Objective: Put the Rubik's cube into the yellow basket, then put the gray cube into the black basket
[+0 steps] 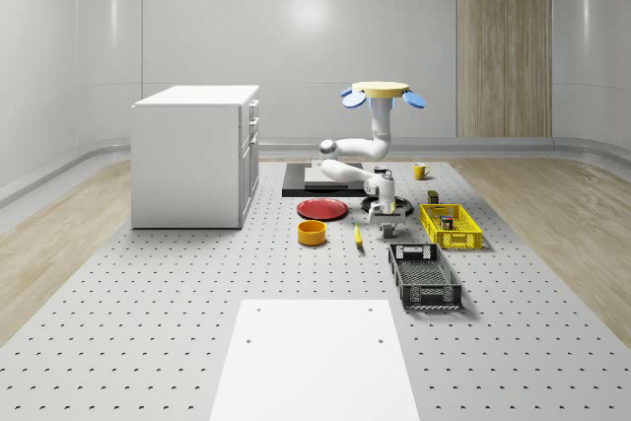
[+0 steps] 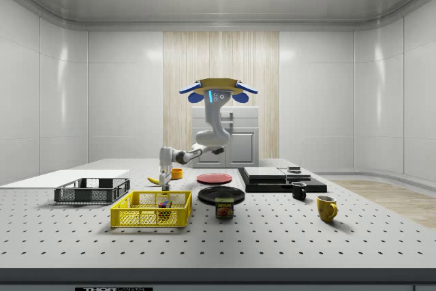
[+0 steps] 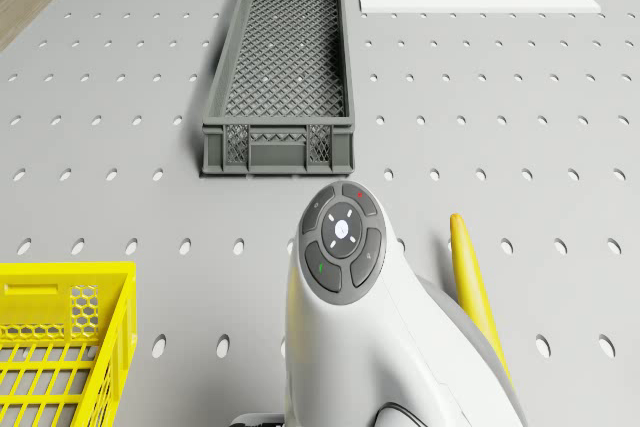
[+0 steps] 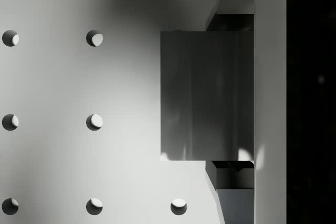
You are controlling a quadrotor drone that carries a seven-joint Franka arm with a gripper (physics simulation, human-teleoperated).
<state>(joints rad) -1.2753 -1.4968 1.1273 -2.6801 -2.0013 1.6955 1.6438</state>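
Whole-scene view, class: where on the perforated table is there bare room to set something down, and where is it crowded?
Bare: between the white cabinet and white panel, and right of the black basket. Crowded: around the gripper, among the red plate, orange bowl, banana and yellow basket.

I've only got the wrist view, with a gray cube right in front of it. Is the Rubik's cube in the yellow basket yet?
Observer: Yes. The side view shows the Rubik's cube lying inside the yellow basket.
Operator: Where's the black basket?
Observer: The black basket sits on the table next to the yellow one, on the side nearer the whole-scene camera.
Operator: And the drone?
Observer: The drone hovers over the table. Its arm reaches down, so the hand is low between the red plate and the yellow basket.
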